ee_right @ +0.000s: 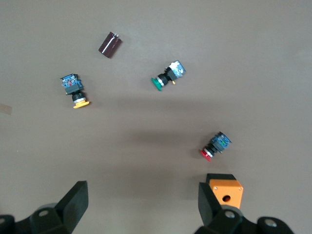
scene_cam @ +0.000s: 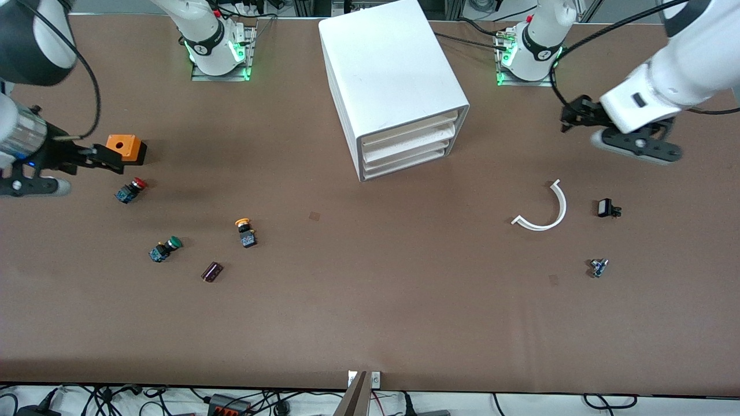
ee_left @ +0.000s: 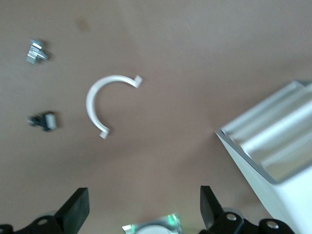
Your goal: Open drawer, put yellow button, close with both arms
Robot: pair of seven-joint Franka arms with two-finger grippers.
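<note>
A: Hovering over the tabletop (scene_cam: 370, 323) at the right arm's end, the right end effector (ee_right: 141, 207) is showing its fingers spread wide with nothing between them, just beside an orange box (scene_cam: 125, 147).

B: And the buttons?

A: A red button (scene_cam: 131, 190) is lying just nearer the camera than the box; a green button (scene_cam: 165, 249) and the yellow button (scene_cam: 245, 231) are sitting nearer still, with a dark cylinder (scene_cam: 211, 271) beside them.

B: The drawer (scene_cam: 411, 129)?

A: It is sitting shut, topmost in the white cabinet (scene_cam: 388, 81), well apart from the yellow button.

B: Then?

A: A white curved piece (scene_cam: 546, 209) and two small parts are lying toward the left arm's end. The left end effector (ee_left: 144, 209) is hanging above that area, fingers wide apart, holding nothing.
</note>
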